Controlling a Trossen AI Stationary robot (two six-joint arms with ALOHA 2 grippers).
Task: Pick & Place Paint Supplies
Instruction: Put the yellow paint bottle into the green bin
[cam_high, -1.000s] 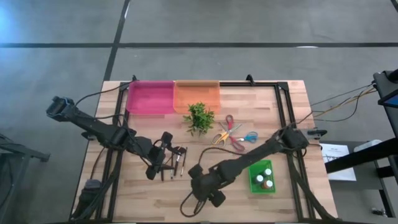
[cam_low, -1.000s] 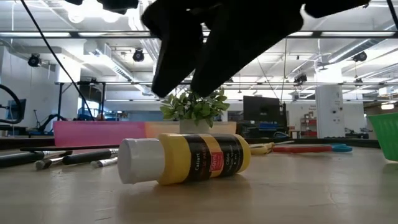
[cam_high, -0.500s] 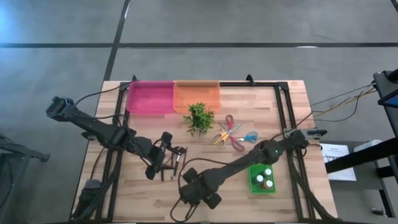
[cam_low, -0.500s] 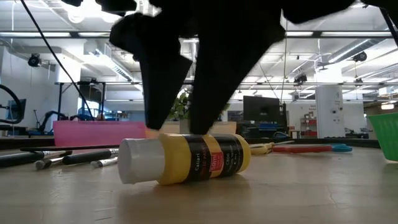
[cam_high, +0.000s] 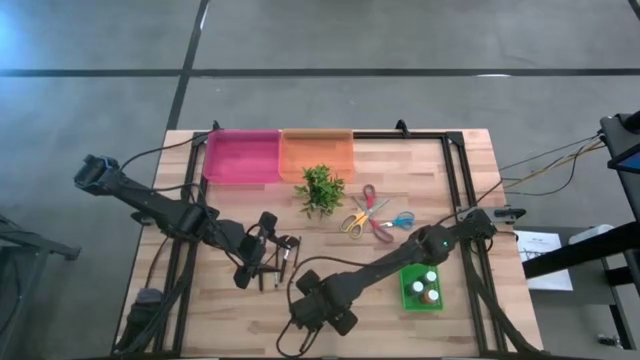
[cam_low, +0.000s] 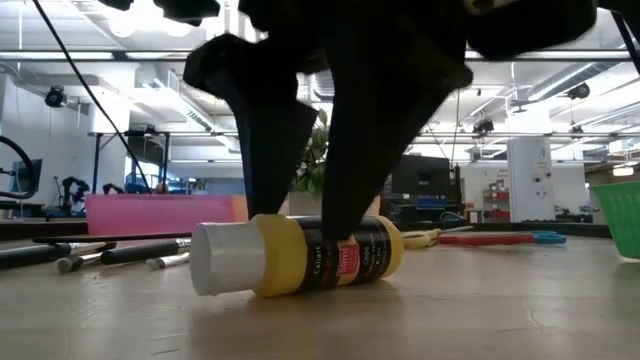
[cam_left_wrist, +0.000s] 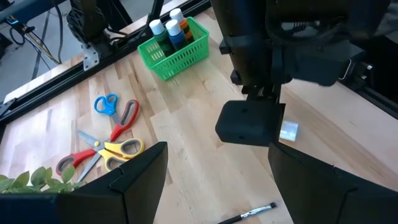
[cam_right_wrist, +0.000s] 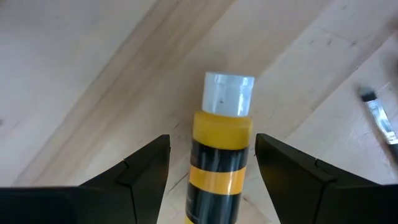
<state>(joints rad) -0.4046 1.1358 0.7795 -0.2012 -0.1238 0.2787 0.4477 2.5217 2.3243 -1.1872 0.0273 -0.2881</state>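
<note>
My right gripper (cam_low: 300, 225) is down over the yellow paint bottle (cam_right_wrist: 221, 158), which lies on its side near the front edge of the table (cam_high: 470, 330). The fingers straddle the bottle but stand spread, not clamped. My left gripper (cam_high: 262, 250) hangs open above the brushes (cam_high: 285, 260) at the left. More bottles stand in the green basket (cam_high: 412, 290) on the right.
</note>
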